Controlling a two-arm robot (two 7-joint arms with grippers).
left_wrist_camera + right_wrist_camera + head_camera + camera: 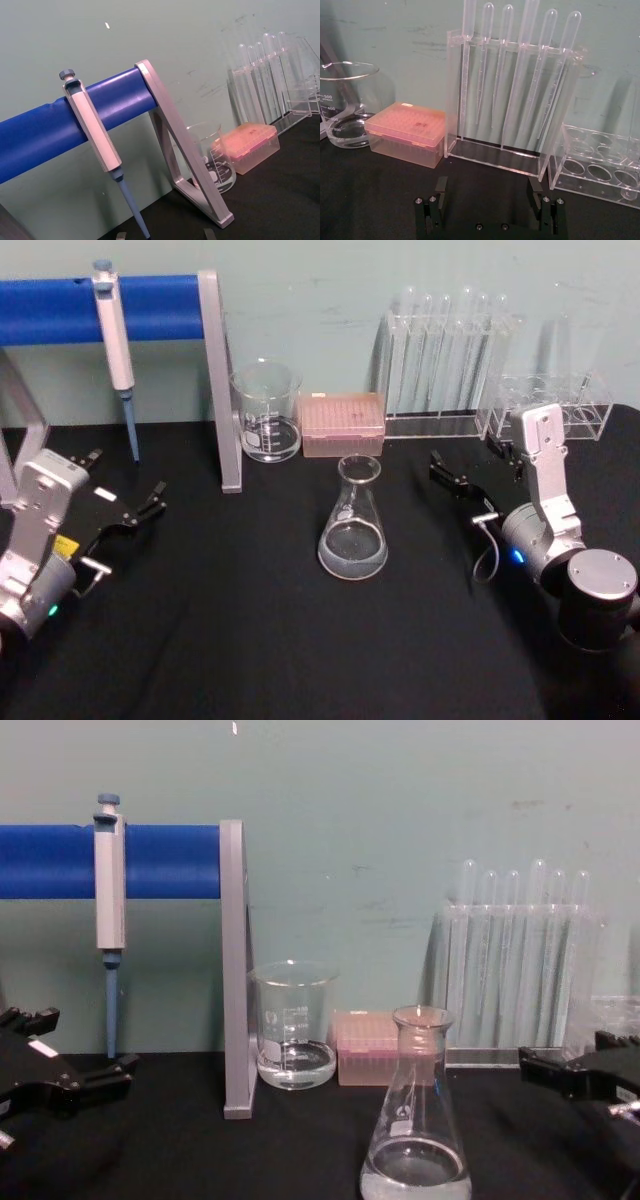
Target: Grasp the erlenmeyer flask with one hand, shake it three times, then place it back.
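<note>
The erlenmeyer flask stands upright on the black table, mid-table, with a little clear liquid in its wide base; the chest view shows its flask body and small white label. To the flask's right, and apart from it, my right gripper rests open on its silver wrist with a blue light. In the right wrist view this gripper holds nothing between its two fingers. My left gripper sits open at the table's left side, far from the flask.
A glass beaker and a pink tip box stand behind the flask. A pipette hangs on the blue bar stand at back left. A dropper rack and a tube rack stand at back right.
</note>
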